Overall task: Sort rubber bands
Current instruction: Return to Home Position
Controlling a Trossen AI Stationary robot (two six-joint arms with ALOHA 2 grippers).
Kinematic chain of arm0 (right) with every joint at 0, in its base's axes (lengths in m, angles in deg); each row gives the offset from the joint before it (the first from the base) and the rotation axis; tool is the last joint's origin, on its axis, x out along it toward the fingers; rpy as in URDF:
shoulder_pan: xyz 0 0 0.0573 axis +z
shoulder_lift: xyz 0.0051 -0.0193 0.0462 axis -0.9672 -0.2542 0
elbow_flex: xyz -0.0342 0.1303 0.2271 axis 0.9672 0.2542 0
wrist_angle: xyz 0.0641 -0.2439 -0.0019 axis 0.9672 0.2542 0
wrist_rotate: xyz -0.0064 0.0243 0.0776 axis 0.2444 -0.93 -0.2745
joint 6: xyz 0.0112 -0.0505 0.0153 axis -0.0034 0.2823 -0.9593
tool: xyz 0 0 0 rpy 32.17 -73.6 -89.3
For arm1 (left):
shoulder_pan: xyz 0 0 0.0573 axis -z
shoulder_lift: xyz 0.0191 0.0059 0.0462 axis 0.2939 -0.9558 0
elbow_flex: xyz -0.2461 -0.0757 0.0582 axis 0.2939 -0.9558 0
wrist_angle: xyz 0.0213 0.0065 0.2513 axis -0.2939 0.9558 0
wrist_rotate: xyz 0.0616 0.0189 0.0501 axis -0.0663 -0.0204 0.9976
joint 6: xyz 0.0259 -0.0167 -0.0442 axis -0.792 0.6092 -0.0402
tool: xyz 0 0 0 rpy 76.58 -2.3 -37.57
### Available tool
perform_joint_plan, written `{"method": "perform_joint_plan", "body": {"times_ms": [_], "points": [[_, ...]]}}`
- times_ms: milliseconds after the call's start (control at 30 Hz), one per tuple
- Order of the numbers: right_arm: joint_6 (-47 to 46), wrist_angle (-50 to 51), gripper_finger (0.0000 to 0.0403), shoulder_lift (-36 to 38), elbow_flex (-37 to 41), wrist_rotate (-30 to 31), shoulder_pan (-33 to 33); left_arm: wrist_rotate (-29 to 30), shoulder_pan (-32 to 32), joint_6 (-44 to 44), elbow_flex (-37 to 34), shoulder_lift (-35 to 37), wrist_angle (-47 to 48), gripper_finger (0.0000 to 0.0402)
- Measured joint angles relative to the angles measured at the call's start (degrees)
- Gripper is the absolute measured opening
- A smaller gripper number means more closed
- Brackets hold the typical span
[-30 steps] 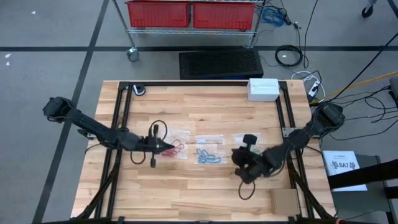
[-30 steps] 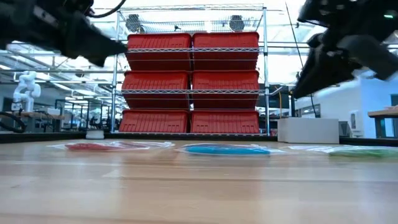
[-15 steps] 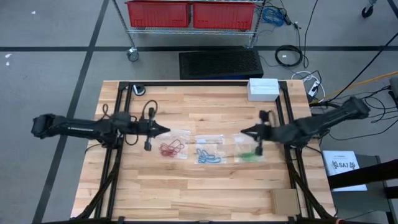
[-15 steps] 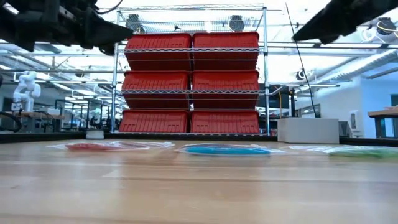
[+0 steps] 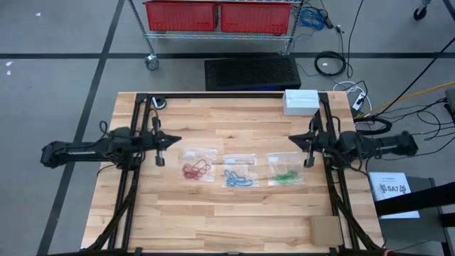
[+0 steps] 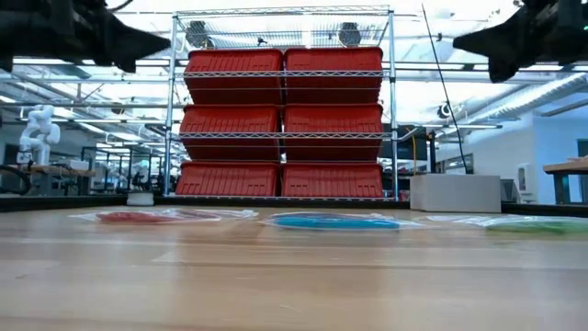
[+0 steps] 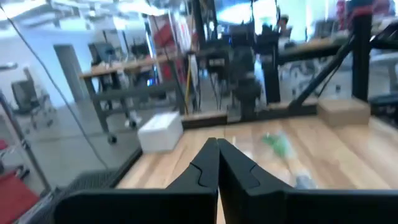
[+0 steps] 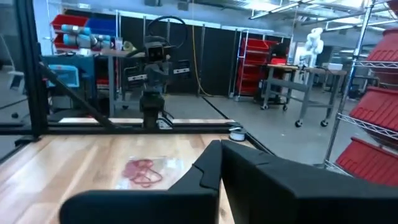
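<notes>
A: Which step is in hand now?

B: I judge that the sorting itself is finished and both arms are going to their rest pose. The red rubber bands [image 5: 195, 170] lie at the centre-left of the high view, the blue rubber bands [image 5: 239, 178] at the centre and the green rubber bands [image 5: 286, 175] at the centre-right. Each colour is inside one of three clear bags [image 5: 240, 160], which lie flat in one row on the counter [image 5: 227, 220].

A: And the pincers?

B: The left pincer [image 5: 174, 140] hangs at the middle left, apart from the clear bags. Its fingers are pressed together, and its wrist view shows no gap. The right pincer [image 5: 293, 141] hangs at the middle right, also pressed together and holding nothing.

A: What does the next move call for?

B: Probably only folding each arm further back, without touching the clear bags.

A: What differs from half a second ago?

B: Then both pincers reached nearer to the centre, and the right one was over the corner of the green rubber bands' bag. Now they are drawn toward the sides. The clear bags have not moved.
</notes>
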Motion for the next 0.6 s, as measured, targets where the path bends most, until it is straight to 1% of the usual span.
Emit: {"method": "perform_joint_plan", "body": {"times_ms": [67, 267, 333, 400, 500, 533, 600], "points": [[0.02, -0.04, 0.0000, 0.95, 0.34, -4.35, -4.87, 0.03, -0.94, -0.02, -0.42, -0.68, 0.49, 0.0002], [0.07, -3.15, 0.0000, -0.27, 0.36, -21.69, -22.18, 0.22, -4.30, -0.39, -0.52, -0.81, 0.24, 0.0002], [-0.35, -3.13, 0.0000, -0.52, 0.38, -26.27, -26.99, 0.21, -4.77, -0.35, -0.52, -0.25, 1.50, 0.0002], [-0.52, -3.17, 0.0000, -0.26, 0.38, -28.96, -30.19, 0.21, -4.87, 0.05, -0.52, 0.86, 5.29, 0.0002], [-0.40, -3.19, 0.0000, 0.32, 0.38, -29.45, -32.66, 1.54, -4.87, 1.45, -0.88, 3.33, 9.04, 0.0002], [-0.35, -3.16, 0.0000, 0.29, 0.38, -28.87, -33.15, 1.97, -4.83, 1.84, -1.77, 4.39, 8.14, 0.0002], [-0.26, -3.46, 0.0000, 0.01, 0.69, -26.92, -33.57, 2.85, -4.83, 2.21, -5.49, 6.50, 2.58, 0.0002]]}}
